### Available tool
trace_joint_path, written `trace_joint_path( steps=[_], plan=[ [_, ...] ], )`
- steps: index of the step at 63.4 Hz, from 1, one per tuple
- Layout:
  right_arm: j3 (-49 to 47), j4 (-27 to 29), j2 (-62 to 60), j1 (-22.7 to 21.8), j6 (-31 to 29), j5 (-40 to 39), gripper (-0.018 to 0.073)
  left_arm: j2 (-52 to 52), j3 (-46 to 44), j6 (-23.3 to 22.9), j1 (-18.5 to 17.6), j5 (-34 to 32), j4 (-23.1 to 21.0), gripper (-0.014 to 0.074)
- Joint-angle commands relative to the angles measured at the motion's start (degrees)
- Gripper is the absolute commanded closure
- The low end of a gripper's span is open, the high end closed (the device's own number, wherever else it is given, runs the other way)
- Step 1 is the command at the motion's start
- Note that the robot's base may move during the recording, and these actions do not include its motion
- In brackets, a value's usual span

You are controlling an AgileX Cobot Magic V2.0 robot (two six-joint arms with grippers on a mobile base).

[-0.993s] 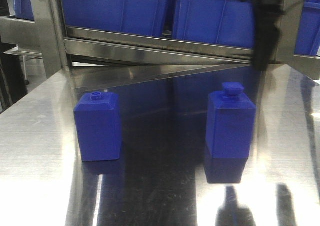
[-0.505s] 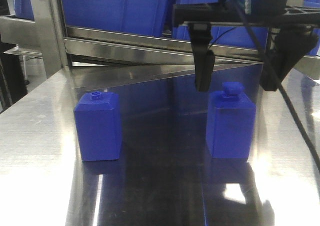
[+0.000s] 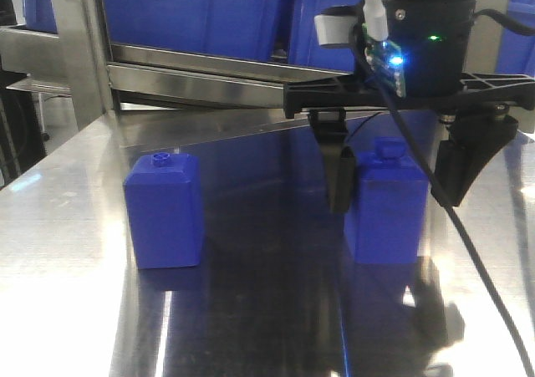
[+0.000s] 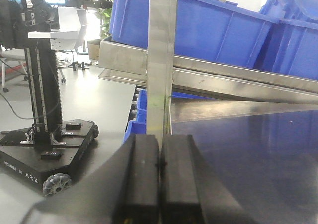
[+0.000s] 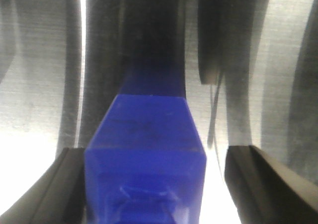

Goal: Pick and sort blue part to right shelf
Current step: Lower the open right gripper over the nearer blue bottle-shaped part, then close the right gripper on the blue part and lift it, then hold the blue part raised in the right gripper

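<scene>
Right gripper (image 3: 393, 203) spread wide, astride upright blue part (image 3: 386, 222); left gripper (image 4: 160, 177) pressed closed

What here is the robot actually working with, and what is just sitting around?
In the job:
blue part, standing on the table
right gripper, open on either side of it
right shelf with its blue bins

Just lying about:
shorter blue block, untouched
left gripper, shut, holding nothing
black wheeled cart on the floor
</scene>
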Motion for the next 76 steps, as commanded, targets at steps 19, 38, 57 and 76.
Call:
trace_joint_path(
  steps=[19, 38, 57, 76],
  plan=[
    [-1.3, 0.0, -1.5, 0.9, -0.6, -2.4, 0.0183, -1.4, 1.4, 0.0, 0.1, -4.8, -0.3, 0.0472],
    [-1.3, 0.2, -4.0, 0.3, -0.9, -0.7, 0.0193, -1.4, 1.4, 0.0, 0.1, -4.8, -0.3, 0.0472],
    [8.7, 0.8, -17.0, -7.6, -17.1, -7.5, 0.02, -1.4, 1.4, 0.0, 0.1, -4.8, -0.3, 0.0472],
    [24.5, 7.5, -31.8, -20.6, -36.1, -23.4, 0.02, -1.4, 1.4, 0.0, 0.1, -4.8, -0.3, 0.0472]
  ],
)
